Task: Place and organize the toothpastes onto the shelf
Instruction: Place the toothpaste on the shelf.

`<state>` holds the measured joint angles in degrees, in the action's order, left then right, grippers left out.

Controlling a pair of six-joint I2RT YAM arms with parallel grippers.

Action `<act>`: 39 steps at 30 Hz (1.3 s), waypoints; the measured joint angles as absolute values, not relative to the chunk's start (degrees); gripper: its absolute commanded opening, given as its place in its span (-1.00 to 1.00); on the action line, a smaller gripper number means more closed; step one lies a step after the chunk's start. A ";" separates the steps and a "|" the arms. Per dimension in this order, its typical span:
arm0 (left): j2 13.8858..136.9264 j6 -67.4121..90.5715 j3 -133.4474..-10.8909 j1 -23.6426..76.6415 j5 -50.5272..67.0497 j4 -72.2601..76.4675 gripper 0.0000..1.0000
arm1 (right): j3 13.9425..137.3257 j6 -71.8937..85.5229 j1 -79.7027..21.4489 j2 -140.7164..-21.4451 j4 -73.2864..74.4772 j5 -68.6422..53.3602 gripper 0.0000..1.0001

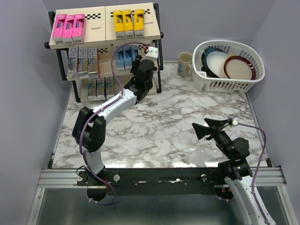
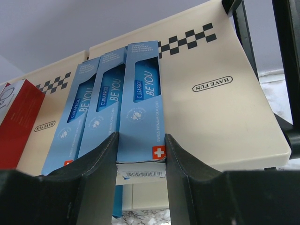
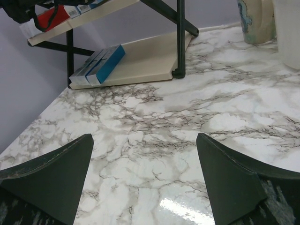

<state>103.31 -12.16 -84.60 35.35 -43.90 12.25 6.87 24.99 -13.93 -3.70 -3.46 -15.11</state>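
Left wrist view, centre: the left claw (image 2: 141,140) grips the rightmost of three light-blue toothpastes (image 2: 110,103) lying on the shelf (image 2: 220,117). Top external view, upper left: three pink cartons (image 1: 69,26) and three yellow cartons (image 1: 129,22) sit on the top board. The right claw (image 3: 144,140) gapes wide over the tabletop (image 3: 154,112).

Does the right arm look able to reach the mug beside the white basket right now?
Probably yes: the right gripper is open and empty, and only bare marble lies between it and the mug, though the basket stands close beside the mug.
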 measured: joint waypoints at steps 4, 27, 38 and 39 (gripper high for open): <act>103.31 -12.19 -84.60 35.35 -43.90 12.34 0.02 | 6.87 24.99 -13.93 -4.14 -3.66 -15.55 0.99; 103.31 -12.67 -84.60 35.31 -44.56 12.91 0.12 | 6.83 24.99 -13.93 -5.37 -4.84 -16.62 0.98; 103.31 -13.80 -84.60 35.31 -46.48 13.82 0.14 | 6.57 24.99 -13.93 -5.58 -5.08 -17.37 0.98; 103.31 -13.82 -84.60 35.31 -46.48 13.85 0.16 | 6.57 24.99 -13.93 -5.58 -5.08 -17.41 0.98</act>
